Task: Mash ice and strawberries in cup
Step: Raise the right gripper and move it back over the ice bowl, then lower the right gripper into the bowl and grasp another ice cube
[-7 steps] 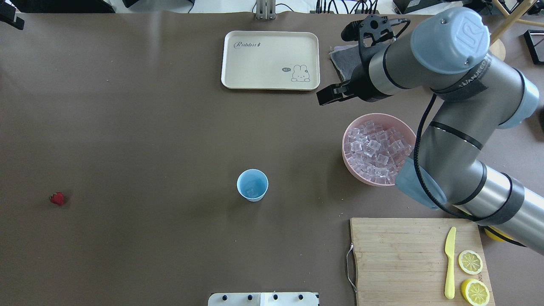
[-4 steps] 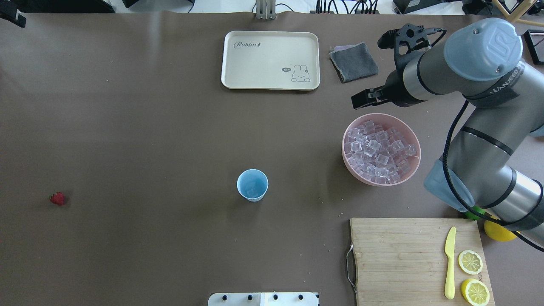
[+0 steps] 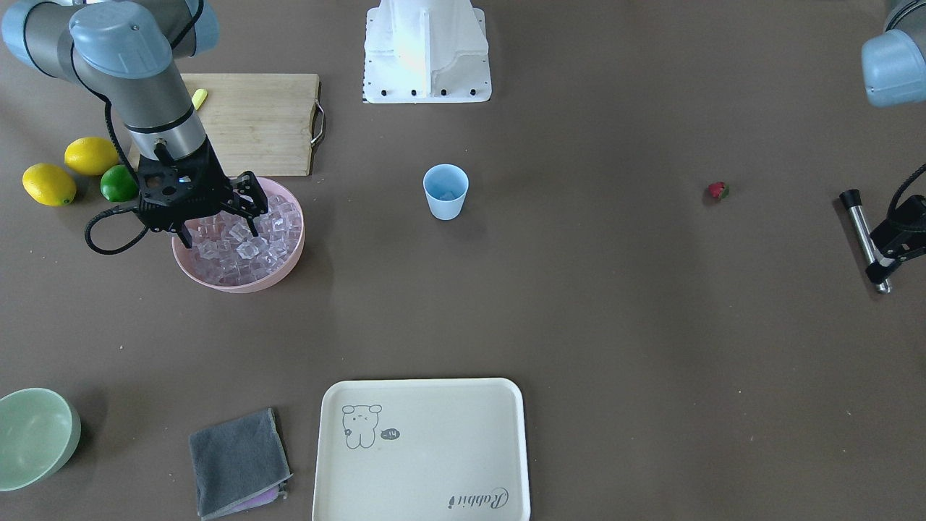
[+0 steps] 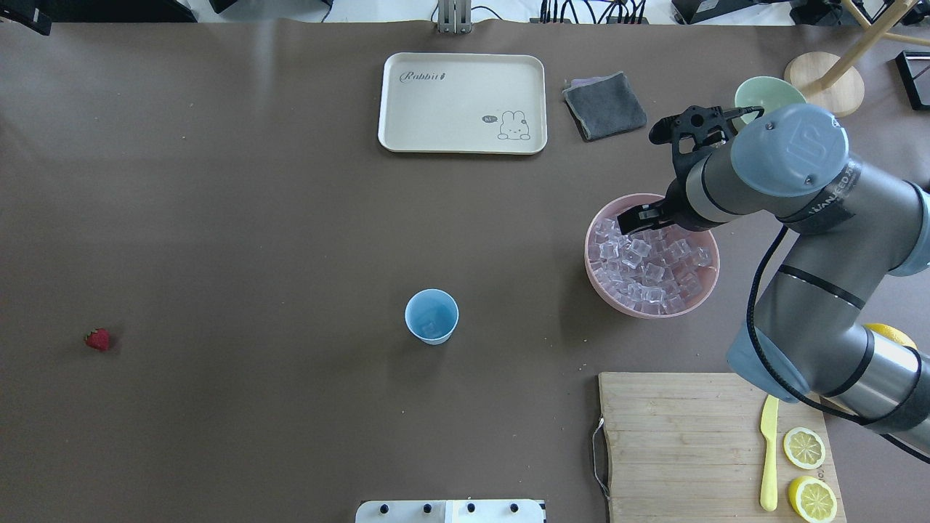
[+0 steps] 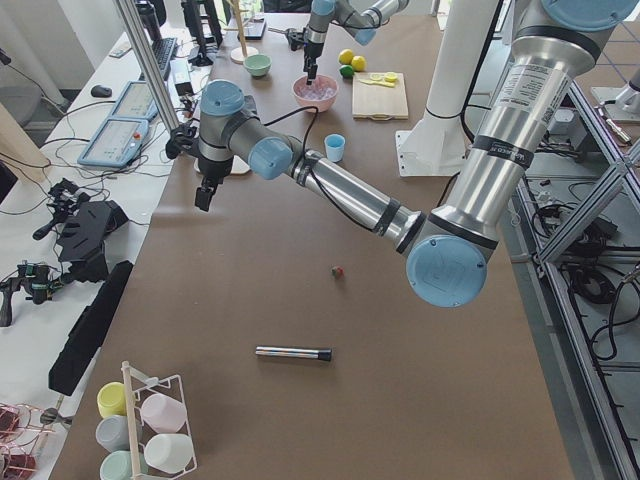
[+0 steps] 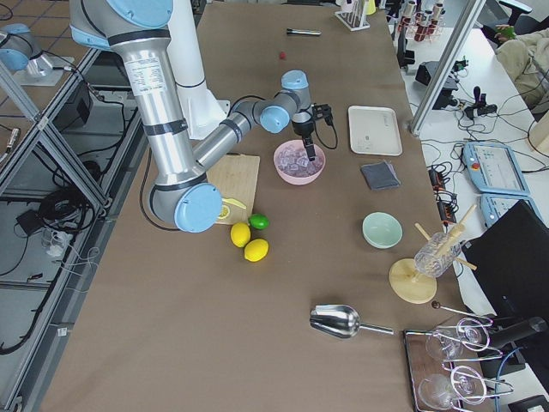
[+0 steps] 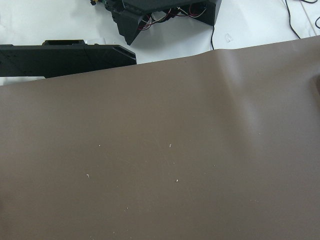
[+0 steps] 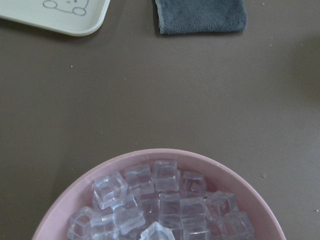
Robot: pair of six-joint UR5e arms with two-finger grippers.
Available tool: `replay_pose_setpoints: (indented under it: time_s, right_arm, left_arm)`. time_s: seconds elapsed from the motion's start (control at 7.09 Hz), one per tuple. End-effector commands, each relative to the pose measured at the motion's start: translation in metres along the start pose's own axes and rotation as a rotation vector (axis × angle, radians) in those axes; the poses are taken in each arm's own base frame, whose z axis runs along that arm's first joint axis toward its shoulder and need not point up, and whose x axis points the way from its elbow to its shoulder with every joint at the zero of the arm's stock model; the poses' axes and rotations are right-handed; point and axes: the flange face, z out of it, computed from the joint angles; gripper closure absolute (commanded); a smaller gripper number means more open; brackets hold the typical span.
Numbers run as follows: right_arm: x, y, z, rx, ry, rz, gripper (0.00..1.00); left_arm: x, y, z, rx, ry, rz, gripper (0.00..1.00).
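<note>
Right gripper (image 3: 221,230) now swung from open table beside tray (image 4: 462,102) to pink bowl (image 3: 239,284), fingers spread wide over ice (image 3: 246,260). Cup (image 3: 445,192) mid-table, strawberry (image 3: 717,190) well apart. Left gripper (image 5: 203,195): opening unclear.

The table (image 4: 254,218) lies bare between the pink bowl (image 4: 617,306) and the cup (image 4: 431,316), a wide lane. The cup stands alone, open on every side. The strawberry (image 4: 98,339) sits well apart on the left half, open all round. The right end effector (image 3: 218,230), fingers spread, hangs over the ice (image 4: 647,272) at the pink bowl's far edge. The board (image 4: 683,436) lies near that bowl's robot side and a lime (image 3: 118,182) just to its right. The cloth (image 4: 604,105) and green bowl (image 4: 759,93) lie beyond.
</note>
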Motion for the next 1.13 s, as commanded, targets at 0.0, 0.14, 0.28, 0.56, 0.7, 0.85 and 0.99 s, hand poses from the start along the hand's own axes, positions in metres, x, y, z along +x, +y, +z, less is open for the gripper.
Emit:
replay_pose_setpoints:
  time_s: [0.0,0.14,0.28,0.56,0.7,0.85,0.99]
  right_arm:
    - [-0.015,0.018,0.015,-0.040,0.030,-0.027,0.00]
    - [-0.016,0.024,0.021,-0.052,0.036,-0.035,0.00]
    - [-0.018,0.030,0.034,-0.066,0.057,-0.044,0.01]
    - [-0.023,0.037,0.042,-0.077,0.061,-0.060,0.05]
    - [-0.025,0.039,0.043,-0.080,0.060,-0.063,0.10]
    - [-0.025,0.040,0.043,-0.083,0.062,-0.064,0.17]
    - [-0.025,0.041,0.046,-0.086,0.063,-0.072,0.20]
  left_arm:
    - [0.003,-0.003,-0.002,0.005,0.001,0.005,0.02]
    - [0.004,-0.004,-0.002,0.007,0.002,0.006,0.02]
    - [0.005,-0.005,-0.003,0.009,0.003,0.008,0.02]
    - [0.006,-0.006,-0.004,0.011,0.004,0.010,0.02]
    - [0.006,-0.005,-0.004,0.010,0.002,0.009,0.02]
    - [0.006,-0.005,-0.004,0.012,0.003,0.010,0.02]
    - [0.005,-0.005,-0.005,0.012,0.002,0.008,0.02]
